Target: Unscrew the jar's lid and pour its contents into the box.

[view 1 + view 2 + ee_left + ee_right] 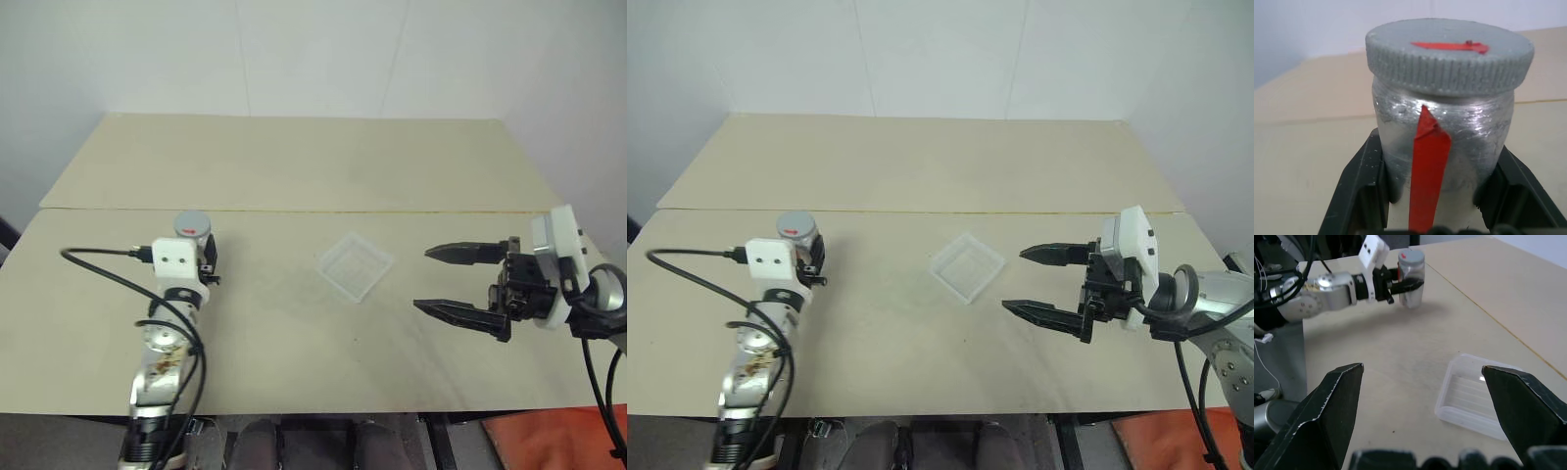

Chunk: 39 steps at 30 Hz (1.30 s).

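1. Our left gripper clamps the jar upright above the counter, lid on, steadying it for unscrewing.
2. Our right gripper waits, jaws wide.
3. The box lies between, ready for pouring.

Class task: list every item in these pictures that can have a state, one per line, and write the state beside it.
Jar: upright, gripped at its sides by the left gripper.
Lid: on the jar.
Box: flat on the table, apart from both grippers.
Left gripper: shut on the jar.
Right gripper: open, holding nothing.
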Each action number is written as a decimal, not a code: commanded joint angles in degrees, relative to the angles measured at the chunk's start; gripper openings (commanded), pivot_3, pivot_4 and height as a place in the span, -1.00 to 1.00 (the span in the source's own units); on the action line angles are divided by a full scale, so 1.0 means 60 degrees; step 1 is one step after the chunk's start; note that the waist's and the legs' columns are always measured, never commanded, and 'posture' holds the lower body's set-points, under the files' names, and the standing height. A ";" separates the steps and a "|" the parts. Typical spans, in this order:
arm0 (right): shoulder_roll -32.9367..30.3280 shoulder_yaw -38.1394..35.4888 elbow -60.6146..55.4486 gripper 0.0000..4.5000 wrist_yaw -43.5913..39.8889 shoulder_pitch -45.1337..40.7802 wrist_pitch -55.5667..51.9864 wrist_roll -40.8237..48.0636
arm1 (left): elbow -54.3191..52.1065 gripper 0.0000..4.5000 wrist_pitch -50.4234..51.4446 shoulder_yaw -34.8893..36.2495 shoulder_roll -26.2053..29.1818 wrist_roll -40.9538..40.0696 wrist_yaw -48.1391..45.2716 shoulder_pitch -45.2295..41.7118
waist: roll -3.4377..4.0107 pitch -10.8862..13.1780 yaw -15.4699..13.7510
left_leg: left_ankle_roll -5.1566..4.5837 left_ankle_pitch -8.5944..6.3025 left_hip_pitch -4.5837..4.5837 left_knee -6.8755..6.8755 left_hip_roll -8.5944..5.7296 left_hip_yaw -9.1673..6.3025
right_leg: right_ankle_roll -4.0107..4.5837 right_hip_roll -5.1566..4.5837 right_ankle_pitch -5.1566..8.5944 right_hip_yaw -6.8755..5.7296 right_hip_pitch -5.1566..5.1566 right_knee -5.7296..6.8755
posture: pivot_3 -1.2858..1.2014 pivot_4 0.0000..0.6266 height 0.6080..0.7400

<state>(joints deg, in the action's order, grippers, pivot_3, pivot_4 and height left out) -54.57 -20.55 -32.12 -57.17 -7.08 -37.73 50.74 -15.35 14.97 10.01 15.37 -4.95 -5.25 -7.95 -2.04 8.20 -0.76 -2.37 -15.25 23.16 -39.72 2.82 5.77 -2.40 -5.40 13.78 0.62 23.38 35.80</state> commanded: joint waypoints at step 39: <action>0.2483 0.3055 0.1548 1.00 0.1987 -0.5174 -0.0676 -0.1060 | 0.2922 -0.14 0.1360 -0.0558 0.5450 -0.5309 -1.2622 -0.3968 | 0.0011 0.0008 0.0031 | 0.0026 0.0018 0.0102 -0.0014 0.0000 0.0117 | 0.0005 0.0025 0.0006 0.0011 0.0140 0.0047 | 0.03 -0.52 1.00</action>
<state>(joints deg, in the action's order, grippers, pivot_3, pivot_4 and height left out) -40.01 -1.66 -21.75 -45.58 -36.72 -41.37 43.43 1.49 24.54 7.03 48.33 -37.15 -79.51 -30.11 -1.97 8.25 -0.58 -2.22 -15.14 23.78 -39.80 2.82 6.48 -2.37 -5.25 13.82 0.68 24.21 36.11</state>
